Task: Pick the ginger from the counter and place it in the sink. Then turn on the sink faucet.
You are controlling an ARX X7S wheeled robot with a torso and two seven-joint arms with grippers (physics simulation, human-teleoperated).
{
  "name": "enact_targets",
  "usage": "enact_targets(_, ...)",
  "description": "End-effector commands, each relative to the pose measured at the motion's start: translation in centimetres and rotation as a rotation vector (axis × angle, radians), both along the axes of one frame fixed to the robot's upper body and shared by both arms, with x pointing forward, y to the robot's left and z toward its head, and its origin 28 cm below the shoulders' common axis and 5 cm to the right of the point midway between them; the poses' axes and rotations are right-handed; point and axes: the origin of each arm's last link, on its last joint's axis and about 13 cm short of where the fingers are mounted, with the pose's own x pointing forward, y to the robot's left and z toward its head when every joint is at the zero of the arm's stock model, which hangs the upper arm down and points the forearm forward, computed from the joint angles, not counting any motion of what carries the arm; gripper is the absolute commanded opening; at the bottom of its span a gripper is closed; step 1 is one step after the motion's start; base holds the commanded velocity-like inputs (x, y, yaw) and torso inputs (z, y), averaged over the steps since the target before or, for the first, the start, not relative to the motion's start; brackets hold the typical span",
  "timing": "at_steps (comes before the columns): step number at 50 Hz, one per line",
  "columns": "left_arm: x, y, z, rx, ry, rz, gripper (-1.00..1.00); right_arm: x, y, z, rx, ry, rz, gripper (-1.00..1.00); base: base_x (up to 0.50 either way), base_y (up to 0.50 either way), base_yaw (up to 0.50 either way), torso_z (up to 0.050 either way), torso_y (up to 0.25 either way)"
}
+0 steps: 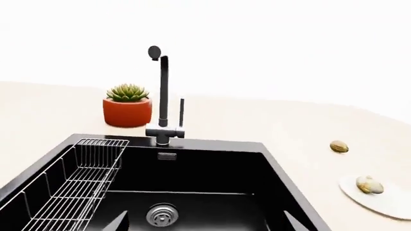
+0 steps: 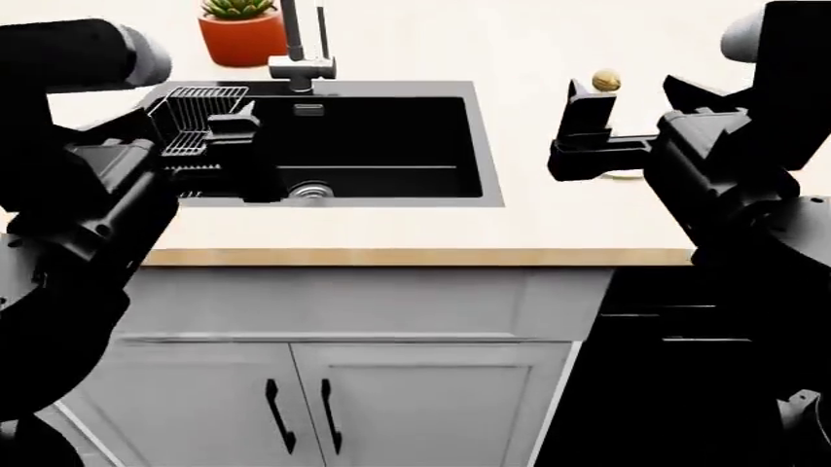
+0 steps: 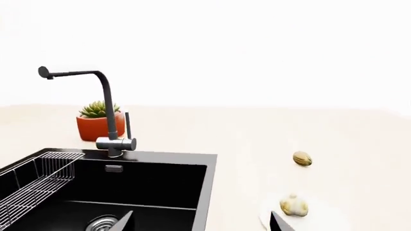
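Note:
The ginger (image 1: 370, 185) lies on a white plate (image 1: 391, 204) on the counter (image 1: 270, 120), right of the black sink (image 1: 212, 168). It also shows in the right wrist view (image 3: 294, 205); in the head view my right arm hides it. The faucet (image 1: 163, 96) stands behind the sink with its thin lever (image 1: 182, 113) upright. My left gripper (image 2: 240, 146) is open and empty above the sink's left half. My right gripper (image 2: 571, 136) is open and empty above the counter, right of the sink, near the ginger.
A smooth tan nut (image 1: 339, 147) lies on the counter beyond the plate. A succulent in a red pot (image 1: 127, 108) stands left of the faucet. A wire rack (image 1: 83, 178) lines the sink's left side, and the steel drain (image 1: 161, 215) sits in its floor. White cabinets (image 2: 325, 389) stand below.

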Motion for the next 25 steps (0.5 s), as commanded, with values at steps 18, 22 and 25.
enact_targets(18, -1.0, 0.9, 4.5, 0.053, -0.057, 0.032, 1.00, -0.4, -0.5, 4.6, -0.065, -0.013, 0.014, 1.00, 0.00, 0.00, 0.00, 0.050, 0.000)
enact_targets(22, -1.4, 1.0, 4.9, 0.055, -0.069, 0.034, 1.00, -0.5, -0.5, 4.9, -0.073, -0.022, 0.015, 1.00, 0.00, 0.00, 0.00, 0.050, 0.000)
enact_targets(25, -1.6, 1.2, 4.9, 0.061, -0.112, 0.043, 1.00, -0.4, -0.6, 5.0, -0.066, -0.020, 0.013, 1.00, 0.00, 0.00, 0.00, 0.050, 0.000)
